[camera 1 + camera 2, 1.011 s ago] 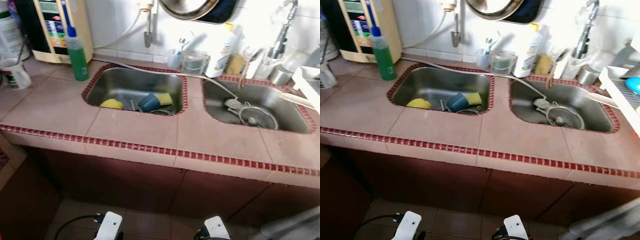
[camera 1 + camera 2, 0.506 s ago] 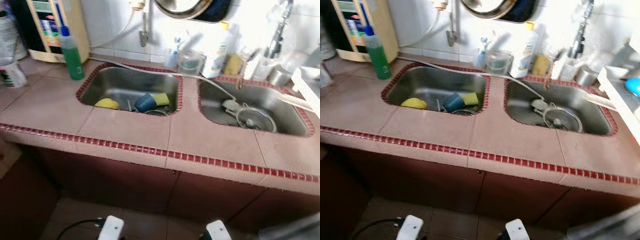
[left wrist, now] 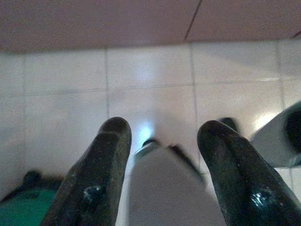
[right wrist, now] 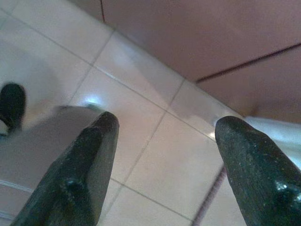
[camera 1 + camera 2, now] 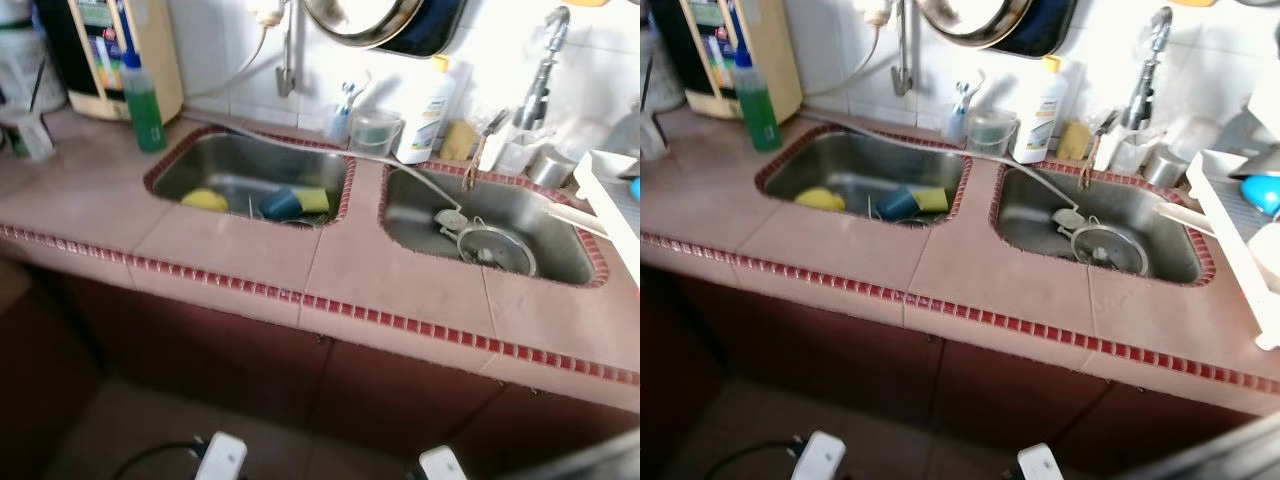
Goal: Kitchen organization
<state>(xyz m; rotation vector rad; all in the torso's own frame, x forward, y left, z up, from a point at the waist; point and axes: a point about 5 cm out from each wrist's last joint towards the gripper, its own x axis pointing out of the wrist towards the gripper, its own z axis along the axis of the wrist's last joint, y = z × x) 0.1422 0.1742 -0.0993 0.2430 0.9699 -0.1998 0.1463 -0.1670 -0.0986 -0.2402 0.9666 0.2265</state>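
Two steel sinks sit in the counter: the left sink (image 5: 200, 165) and the right sink (image 5: 560, 250). One green bottle (image 5: 143, 95) stands at upper left, one white bottle (image 5: 422, 100) at upper centre, one blue cup (image 5: 281, 204) and one strainer (image 5: 497, 251).

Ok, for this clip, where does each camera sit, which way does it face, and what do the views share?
Left eye: on the head, looking forward and down at the counter and two sinks.
Right eye: same head camera, same scene.
Left wrist: on the left arm, along the open left gripper, down at the floor.
Right wrist: on the right arm, along the open right gripper, at floor and cabinet.
Shared: both eyes show the blue cup; both wrists show floor tiles.
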